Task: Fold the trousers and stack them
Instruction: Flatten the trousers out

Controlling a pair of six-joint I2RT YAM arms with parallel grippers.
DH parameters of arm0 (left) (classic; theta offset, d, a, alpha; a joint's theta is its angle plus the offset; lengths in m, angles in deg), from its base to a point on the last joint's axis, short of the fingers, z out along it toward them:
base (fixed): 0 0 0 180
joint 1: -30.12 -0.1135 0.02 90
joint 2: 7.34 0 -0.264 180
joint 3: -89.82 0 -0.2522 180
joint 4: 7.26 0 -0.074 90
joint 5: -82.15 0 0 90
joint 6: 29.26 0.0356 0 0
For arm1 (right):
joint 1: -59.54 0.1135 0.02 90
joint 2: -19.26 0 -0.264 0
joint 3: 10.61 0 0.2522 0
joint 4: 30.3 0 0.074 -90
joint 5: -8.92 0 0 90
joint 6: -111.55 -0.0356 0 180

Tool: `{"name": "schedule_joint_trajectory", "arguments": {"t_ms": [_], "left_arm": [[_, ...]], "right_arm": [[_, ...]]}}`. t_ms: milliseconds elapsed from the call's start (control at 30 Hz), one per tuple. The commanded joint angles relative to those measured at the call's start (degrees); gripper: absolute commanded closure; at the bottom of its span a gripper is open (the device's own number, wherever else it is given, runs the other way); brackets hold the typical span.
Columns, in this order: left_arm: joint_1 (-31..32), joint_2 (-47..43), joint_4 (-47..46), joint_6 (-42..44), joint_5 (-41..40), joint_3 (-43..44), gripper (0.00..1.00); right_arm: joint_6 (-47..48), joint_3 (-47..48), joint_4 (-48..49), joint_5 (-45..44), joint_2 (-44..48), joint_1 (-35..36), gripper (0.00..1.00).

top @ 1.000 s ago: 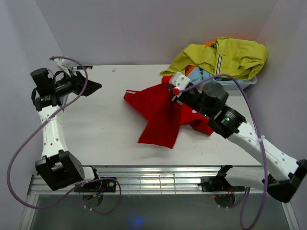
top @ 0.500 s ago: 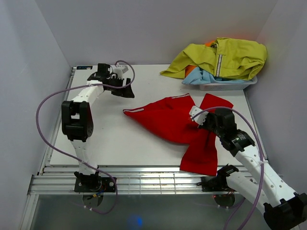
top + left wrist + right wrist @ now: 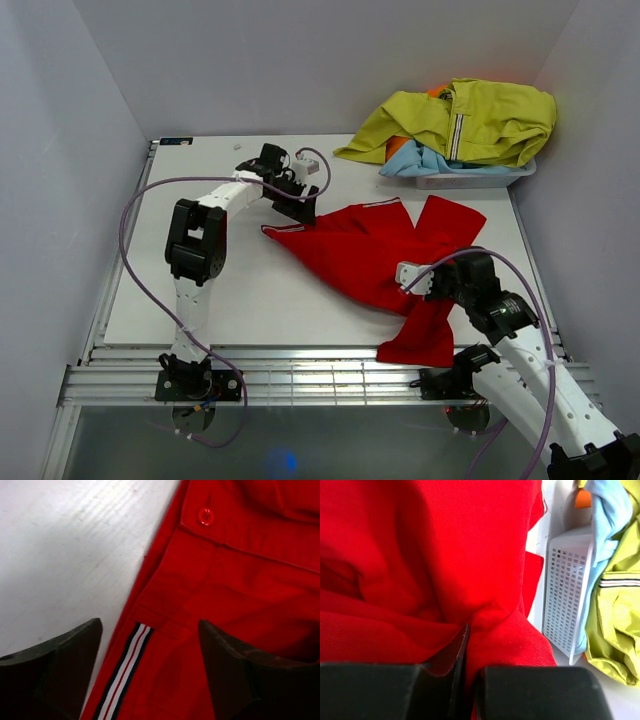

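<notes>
The red trousers [image 3: 370, 250] lie spread across the middle and right of the table, one end hanging over the front edge. My left gripper [image 3: 297, 208] is open just above the trousers' upper left corner; in the left wrist view its fingers [image 3: 60, 670] straddle the white side stripe [image 3: 125, 672] below a red button [image 3: 205, 516]. My right gripper [image 3: 432, 288] is shut on a fold of the trousers [image 3: 485, 580] near the front right, the cloth pinched between the jaws.
A white basket [image 3: 470, 178] at the back right holds a yellow-green jacket [image 3: 470, 120] and a light blue garment [image 3: 425, 160]; it also shows in the right wrist view [image 3: 567, 595]. The table's front edge [image 3: 300, 345] runs just above the hanging cloth's lower end.
My left gripper has swung from the far left across to the trousers' left corner. My right gripper has pulled the trousers toward the front right, spreading them out.
</notes>
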Motion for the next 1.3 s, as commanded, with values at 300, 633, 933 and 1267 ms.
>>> {"name": "schedule_joint_trajectory", "arguments": {"t_ms": [300, 633, 933, 1267], "left_arm": [[-4.07, -4.39, 4.75, -0.39, 2.60, -8.51, 0.94], [-25.51, -12.39, 6.25, -0.66, 3.93, -5.71, 1.00], [-35.63, -19.69, 4.76, 0.84, 0.07, -15.18, 1.00], [-37.66, -21.19, 0.19, 2.77, -4.51, -21.53, 1.00]], "right_arm": [[2.82, 11.74, 16.86, -3.37, -20.38, -0.26, 0.92], [8.70, 28.27, 22.70, 3.12, -34.54, 0.88, 0.92], [15.82, 13.99, 9.51, 8.84, -25.87, 11.33, 0.91], [6.96, 3.40, 11.61, -1.18, -20.74, 17.86, 0.02]]}}
